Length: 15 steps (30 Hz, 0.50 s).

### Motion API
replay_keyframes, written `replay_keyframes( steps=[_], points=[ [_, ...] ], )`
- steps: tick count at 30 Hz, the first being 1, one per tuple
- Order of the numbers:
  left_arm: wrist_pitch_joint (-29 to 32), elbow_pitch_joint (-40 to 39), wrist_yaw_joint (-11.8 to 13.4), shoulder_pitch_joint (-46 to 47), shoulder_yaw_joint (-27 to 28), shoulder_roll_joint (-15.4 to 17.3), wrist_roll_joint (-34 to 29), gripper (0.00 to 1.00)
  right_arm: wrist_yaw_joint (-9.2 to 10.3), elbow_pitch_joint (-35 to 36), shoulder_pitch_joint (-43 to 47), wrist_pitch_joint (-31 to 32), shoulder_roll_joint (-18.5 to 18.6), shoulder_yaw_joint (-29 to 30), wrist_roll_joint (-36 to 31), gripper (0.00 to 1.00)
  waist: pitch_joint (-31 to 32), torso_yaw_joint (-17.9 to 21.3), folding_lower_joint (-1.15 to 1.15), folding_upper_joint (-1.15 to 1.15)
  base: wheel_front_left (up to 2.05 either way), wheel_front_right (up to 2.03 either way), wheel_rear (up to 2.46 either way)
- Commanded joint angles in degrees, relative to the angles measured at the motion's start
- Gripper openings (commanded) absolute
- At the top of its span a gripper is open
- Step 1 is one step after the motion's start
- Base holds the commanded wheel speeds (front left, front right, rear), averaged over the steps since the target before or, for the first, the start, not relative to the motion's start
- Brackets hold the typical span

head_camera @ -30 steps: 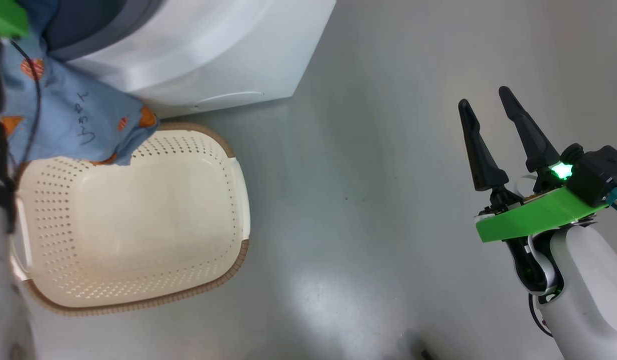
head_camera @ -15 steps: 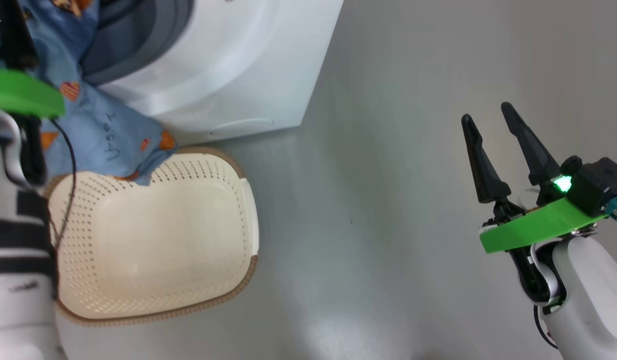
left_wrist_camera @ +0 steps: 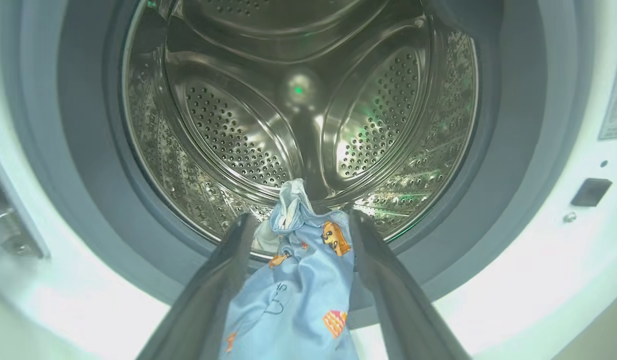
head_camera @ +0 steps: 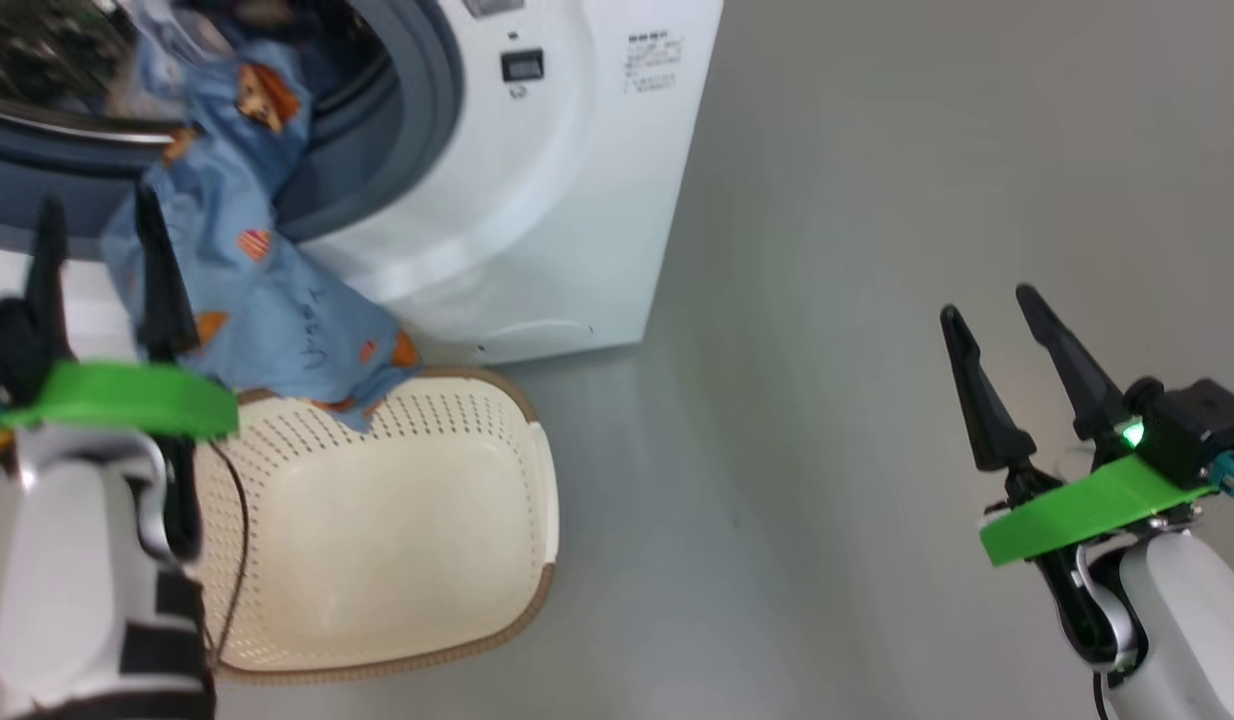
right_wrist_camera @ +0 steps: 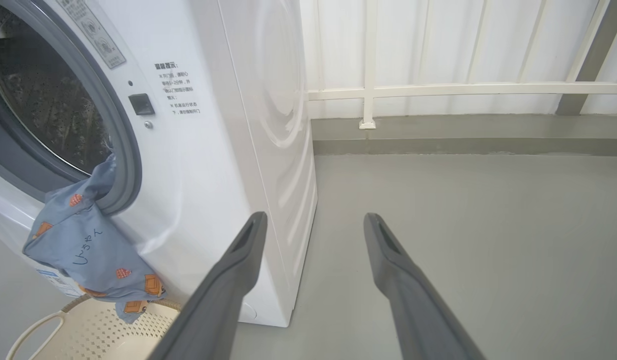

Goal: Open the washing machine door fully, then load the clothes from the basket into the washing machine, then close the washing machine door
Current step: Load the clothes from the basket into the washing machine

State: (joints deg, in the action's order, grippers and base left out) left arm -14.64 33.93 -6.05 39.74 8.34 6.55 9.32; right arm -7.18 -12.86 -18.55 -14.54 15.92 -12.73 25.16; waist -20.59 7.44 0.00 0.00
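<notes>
The white washing machine [head_camera: 537, 200] stands with its mouth uncovered; the door is out of view. A light blue garment [head_camera: 267, 300] with orange prints, one of the clothes, hangs from the steel drum [left_wrist_camera: 298, 100] over the grey gasket, its lower end on the basket's rim. The cream basket [head_camera: 537, 470] sits on the floor right before the machine with nothing else in it. My left gripper [head_camera: 97, 210] is open in front of the mouth, and the garment [left_wrist_camera: 293, 295] hangs beyond its fingers. My right gripper [head_camera: 987, 305] is open over bare floor, far to the right.
The grey floor [head_camera: 827, 400] stretches right of the machine. In the right wrist view a white railing [right_wrist_camera: 438, 90] and a low grey kerb run along the back. The machine's side panel [right_wrist_camera: 278, 125] is well to the left of my right gripper [right_wrist_camera: 314, 220].
The head camera has tilted up, showing more of the machine's front. My left gripper has drawn back from the mouth toward me. The garment stays draped over the gasket.
</notes>
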Motion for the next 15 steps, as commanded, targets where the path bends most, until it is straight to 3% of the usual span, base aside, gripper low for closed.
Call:
replay_keyframes(
  steps=[1, 15],
  points=[
    [-0.4, -2.4, -0.3, -2.9, 1.9, 1.3, -1.0, 1.0, -0.31, 0.8, 2.0, -0.5, 1.2, -0.5, 0.5, 1.0, 3.4, -1.8, 0.0, 0.0, 0.0, 0.0, 0.0],
    [-0.4, -6.3, -1.1, -16.3, 3.6, -1.0, -2.0, 1.0, -0.31, 0.3, 7.1, -0.5, 2.2, 0.3, 0.6, 1.0, 10.9, -3.9, 0.0, 0.0, 0.0, 0.0, 0.0]
  ],
)
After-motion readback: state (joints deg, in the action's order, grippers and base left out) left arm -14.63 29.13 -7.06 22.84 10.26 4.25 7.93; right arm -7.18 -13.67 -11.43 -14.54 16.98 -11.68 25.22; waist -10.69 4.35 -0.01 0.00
